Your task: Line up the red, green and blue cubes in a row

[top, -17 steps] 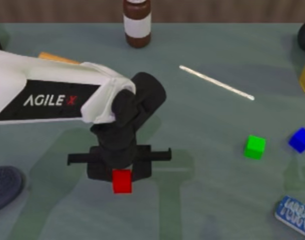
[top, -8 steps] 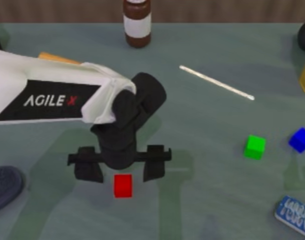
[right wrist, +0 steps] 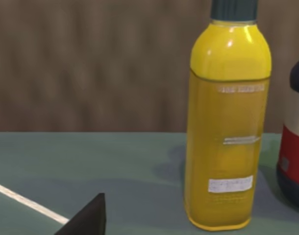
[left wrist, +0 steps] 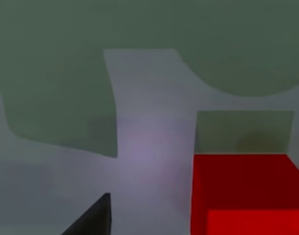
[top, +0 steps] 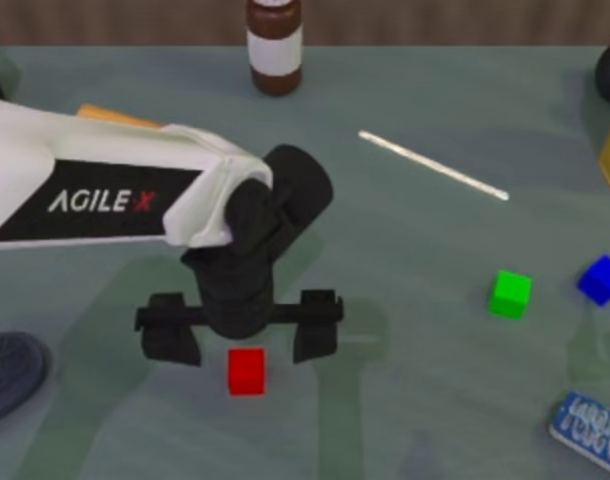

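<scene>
Overhead, left gripper (top: 241, 330) spread wide above red cube (top: 246, 371), which sits free on the table (top: 405, 400).
Its two black fingers (top: 317, 326) stand apart, the red cube just below them toward the near edge, touching neither. Well to the right, the green cube (top: 509, 294) sits near the blue cube (top: 601, 279). Right arm is out of the top view; its fingers' state cannot be told.

The small red cube (top: 246, 371) sits at the table's left; the small green cube (top: 509, 294) and small blue cube (top: 601, 280) sit side by side, well right.
</scene>
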Robot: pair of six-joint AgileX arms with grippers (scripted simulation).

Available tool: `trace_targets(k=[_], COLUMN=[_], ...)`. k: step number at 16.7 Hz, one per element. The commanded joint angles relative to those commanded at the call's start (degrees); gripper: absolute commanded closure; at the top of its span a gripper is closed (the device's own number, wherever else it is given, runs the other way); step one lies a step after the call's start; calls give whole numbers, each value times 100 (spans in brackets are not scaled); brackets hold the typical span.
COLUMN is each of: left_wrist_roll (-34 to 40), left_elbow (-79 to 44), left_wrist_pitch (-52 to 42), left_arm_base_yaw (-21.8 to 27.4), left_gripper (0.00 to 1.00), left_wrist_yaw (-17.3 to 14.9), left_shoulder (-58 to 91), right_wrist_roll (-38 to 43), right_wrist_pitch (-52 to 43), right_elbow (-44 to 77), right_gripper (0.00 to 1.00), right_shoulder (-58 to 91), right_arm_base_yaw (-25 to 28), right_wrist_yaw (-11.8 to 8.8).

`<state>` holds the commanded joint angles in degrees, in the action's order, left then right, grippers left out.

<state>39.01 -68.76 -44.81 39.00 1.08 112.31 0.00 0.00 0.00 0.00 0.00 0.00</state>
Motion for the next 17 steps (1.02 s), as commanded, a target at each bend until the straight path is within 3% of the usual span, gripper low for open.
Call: trace_targets(k=[8, 14, 17], left_wrist_roll=[44, 37, -3], left_elbow=[-820, -781, -335], left_wrist_pitch=[-1430, -1417, -1093], left_arm_base_yaw=[-80, -82, -353], left_gripper=[0, 0, 0], left_wrist_yaw=[4, 7, 34], left_shoulder=[-587, -651, -1162], right_wrist_roll=[0, -32, -323], right_wrist_pitch=[0, -38, -377], right_elbow=[0, 53, 541], right_gripper=[0, 0, 0], right_shoulder=[0, 57, 596], right_arm_base_yaw=[0, 11, 125], right_wrist_yaw=[0, 1, 1])
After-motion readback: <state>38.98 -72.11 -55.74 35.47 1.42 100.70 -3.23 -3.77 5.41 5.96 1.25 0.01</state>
